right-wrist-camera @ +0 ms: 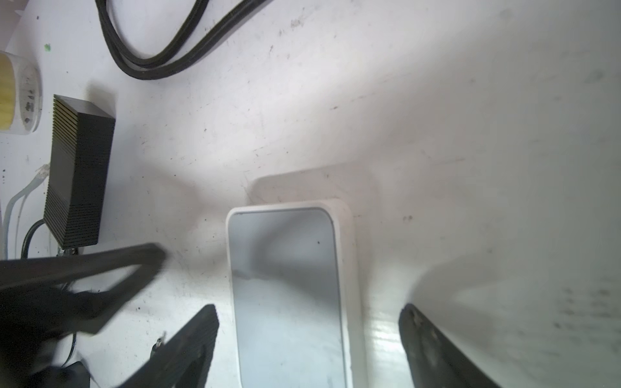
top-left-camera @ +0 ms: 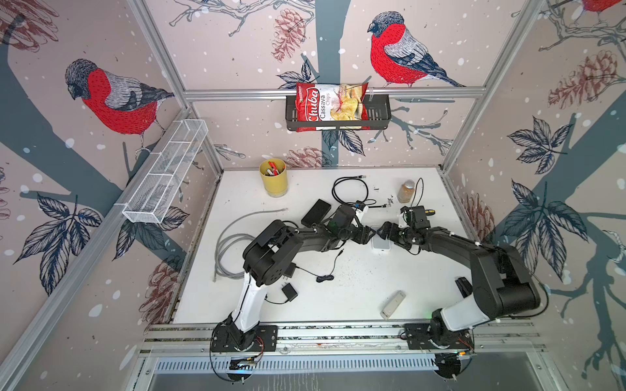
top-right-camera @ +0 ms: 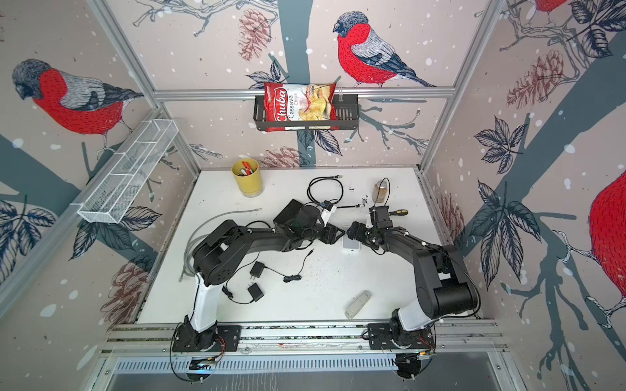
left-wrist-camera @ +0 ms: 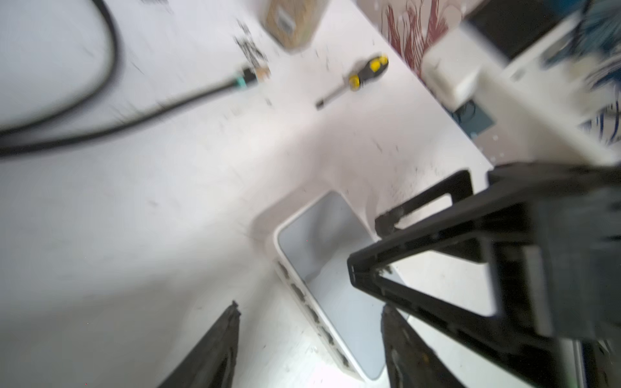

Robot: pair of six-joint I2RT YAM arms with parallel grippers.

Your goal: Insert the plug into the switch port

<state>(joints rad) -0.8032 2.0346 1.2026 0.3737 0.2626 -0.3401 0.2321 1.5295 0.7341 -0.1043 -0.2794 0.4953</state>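
In both top views switch (top-left-camera: 380, 244) flat on table (top-left-camera: 355, 287), approx centre, both arms meeting over it. Only left wrist view shows its port row (left-wrist-camera: 327, 336), w/ left gripper (left-wrist-camera: 311, 307) jaws apart, empty, astride that edge. Right wrist view: right gripper (right-wrist-camera: 309, 308) jaws wide, empty, clear gap each side of switch. Black cable's plug (top-left-camera: 384, 205) lies loose at switch's 12 o'clock.

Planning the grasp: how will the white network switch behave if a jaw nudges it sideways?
The white network switch is a flat plastic box, probably stiff and light. Lying flat on the smooth table, it would likely slide rather than tip. Its glossy top may be slippery.
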